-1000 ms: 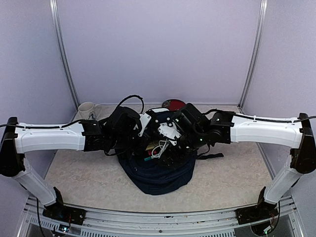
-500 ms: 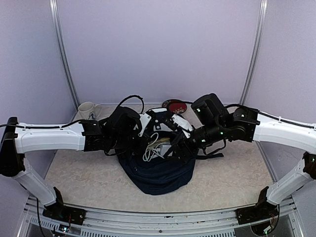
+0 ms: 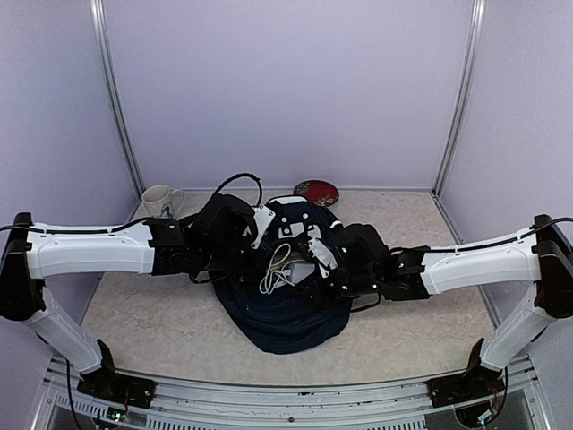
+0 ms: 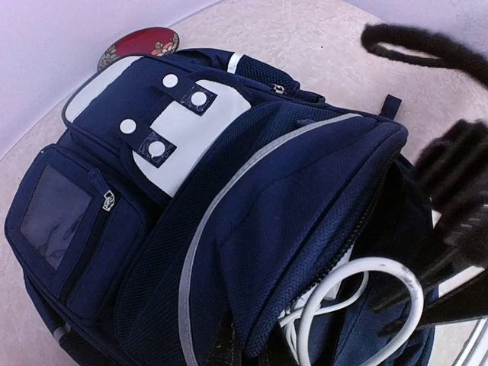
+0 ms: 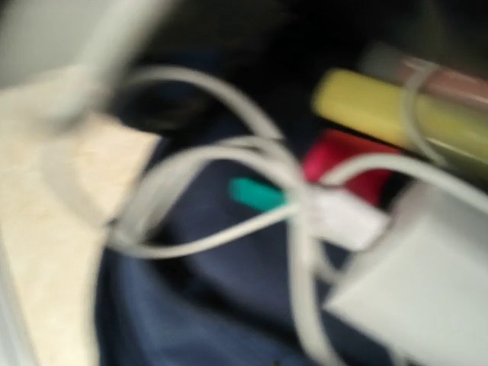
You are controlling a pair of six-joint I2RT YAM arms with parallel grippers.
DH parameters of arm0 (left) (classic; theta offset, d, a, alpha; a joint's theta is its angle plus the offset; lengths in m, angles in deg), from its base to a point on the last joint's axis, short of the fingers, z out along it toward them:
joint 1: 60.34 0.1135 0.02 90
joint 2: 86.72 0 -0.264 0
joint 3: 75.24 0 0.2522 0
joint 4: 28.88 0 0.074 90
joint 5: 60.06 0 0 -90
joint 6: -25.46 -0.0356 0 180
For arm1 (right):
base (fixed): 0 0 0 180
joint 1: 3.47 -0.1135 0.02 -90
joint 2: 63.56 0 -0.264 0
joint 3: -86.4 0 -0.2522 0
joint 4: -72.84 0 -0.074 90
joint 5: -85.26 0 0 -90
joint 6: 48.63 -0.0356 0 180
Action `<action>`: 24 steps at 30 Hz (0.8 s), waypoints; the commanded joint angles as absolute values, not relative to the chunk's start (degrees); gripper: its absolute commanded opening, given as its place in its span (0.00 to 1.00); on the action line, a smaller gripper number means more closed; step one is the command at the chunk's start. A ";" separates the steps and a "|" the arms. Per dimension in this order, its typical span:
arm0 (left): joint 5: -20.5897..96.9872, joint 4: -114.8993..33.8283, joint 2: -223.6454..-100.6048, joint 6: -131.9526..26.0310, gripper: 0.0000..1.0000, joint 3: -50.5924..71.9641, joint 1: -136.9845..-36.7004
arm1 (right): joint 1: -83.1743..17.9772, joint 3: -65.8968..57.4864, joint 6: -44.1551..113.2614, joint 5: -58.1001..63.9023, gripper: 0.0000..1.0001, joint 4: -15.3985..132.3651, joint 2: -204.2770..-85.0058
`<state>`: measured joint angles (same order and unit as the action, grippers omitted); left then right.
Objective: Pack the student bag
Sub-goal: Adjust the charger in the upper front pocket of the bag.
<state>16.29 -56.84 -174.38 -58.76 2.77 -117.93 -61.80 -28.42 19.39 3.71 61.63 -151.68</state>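
The student bag (image 3: 286, 309), a dark navy backpack with a white top patch (image 4: 179, 122), lies mid-table with its main compartment open. My left gripper (image 3: 260, 249) is shut on the edge of the bag's flap (image 4: 252, 347) and holds it up. A white charger block (image 5: 427, 282) and its looped white cable (image 3: 276, 269) lie in the opening. A yellow item (image 5: 381, 107), a red one (image 5: 343, 160) and a teal one (image 5: 255, 194) lie deeper inside. My right gripper (image 3: 315, 267) is at the right side of the opening; its jaws are blurred and hidden.
A white mug (image 3: 159, 199) stands at the back left. A round red dish (image 3: 316, 191) lies just behind the bag. A black cable loop (image 3: 237, 184) arches over the left wrist. Purple walls close in the back and sides.
The right arm lowered a little over the bag, so its gripper is now at the bag's mouth. The white cable now lies looped in the opening. The left arm stayed put.
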 commanded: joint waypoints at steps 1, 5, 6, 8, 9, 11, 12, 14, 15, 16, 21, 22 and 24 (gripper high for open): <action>15.53 -52.32 -171.75 -59.72 0.00 4.23 -119.08 | -61.00 -29.23 19.20 -6.64 0.14 69.07 -155.43; 15.69 -51.28 -170.77 -62.06 0.00 3.62 -121.10 | -59.62 -27.51 19.69 -11.86 0.12 70.87 -159.30; 15.74 -50.86 -170.40 -62.41 0.00 3.42 -121.34 | -59.04 -27.32 19.67 -12.67 0.12 72.25 -159.90; 15.93 -50.07 -169.67 -63.10 0.00 3.07 -121.98 | -58.02 -26.54 19.56 -13.31 0.12 75.97 -161.20; 16.10 -49.75 -169.41 -63.39 0.00 2.88 -122.15 | -57.56 -25.86 19.62 -13.65 0.13 77.46 -162.00; 16.22 -49.56 -169.39 -63.57 0.00 2.74 -122.28 | -56.83 -24.07 19.89 -14.59 0.13 79.58 -164.50; 16.23 -49.62 -169.50 -63.62 0.00 2.79 -122.24 | -56.60 -22.94 19.92 -15.11 0.13 80.05 -165.87; 15.98 -49.96 -169.81 -63.61 0.00 2.76 -122.30 | -55.90 -20.77 19.22 -15.93 0.13 80.21 -168.25; 15.92 -50.12 -169.86 -63.62 0.00 2.64 -122.33 | -55.84 -20.02 19.10 -16.27 0.13 80.68 -169.13; 15.96 -50.22 -169.94 -63.60 0.00 2.47 -122.39 | -55.82 -19.53 19.01 -16.79 0.13 81.16 -169.73; 15.66 -50.25 -169.79 -63.27 0.00 1.37 -122.39 | -55.77 -19.29 18.94 -21.53 0.14 83.86 -170.30; 15.74 -50.06 -169.90 -63.23 0.00 1.23 -122.39 | -55.58 -19.56 19.16 -22.14 0.15 84.42 -170.41; 15.72 -49.86 -170.13 -63.14 0.00 0.97 -122.35 | -55.05 -18.93 19.25 -21.02 0.16 83.31 -170.75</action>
